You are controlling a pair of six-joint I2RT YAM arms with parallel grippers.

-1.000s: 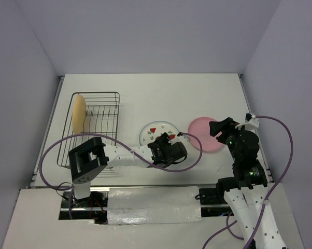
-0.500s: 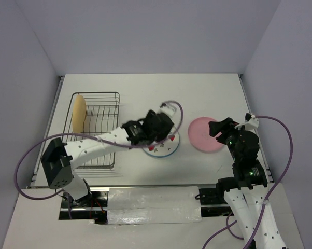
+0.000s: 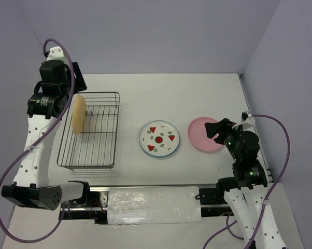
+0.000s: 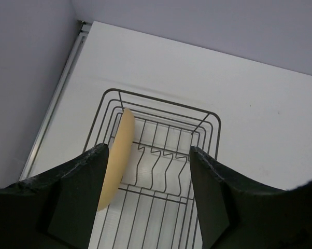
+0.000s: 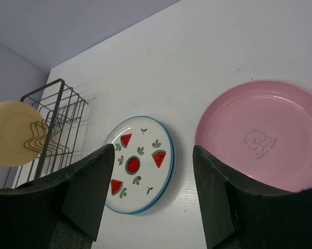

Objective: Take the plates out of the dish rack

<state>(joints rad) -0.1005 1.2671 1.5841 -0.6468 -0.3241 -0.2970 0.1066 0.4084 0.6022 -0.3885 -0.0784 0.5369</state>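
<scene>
The dark wire dish rack (image 3: 96,140) stands at the left. One tan-yellow plate (image 3: 79,114) stands on edge in its far left slot. A white plate with red fruit marks (image 3: 159,139) lies flat on the table's middle. A pink plate (image 3: 203,136) lies flat to its right. My left gripper (image 3: 68,83) is raised above the rack's far left end, open and empty. In the left wrist view the gripper (image 4: 148,202) hangs above the rack (image 4: 166,155), the yellow plate (image 4: 117,158) by its left finger. My right gripper (image 3: 218,128) is open and empty over the pink plate's near right edge.
The right wrist view shows the fruit plate (image 5: 140,163), the pink plate (image 5: 265,135), the yellow plate (image 5: 11,132) and the rack (image 5: 57,124). Walls close the table at the back and both sides. A purple cable loops from each arm.
My left arm has let go of the fruit plate, now flat mid-table, and has swung left and up to above the rack. The right arm has not moved.
</scene>
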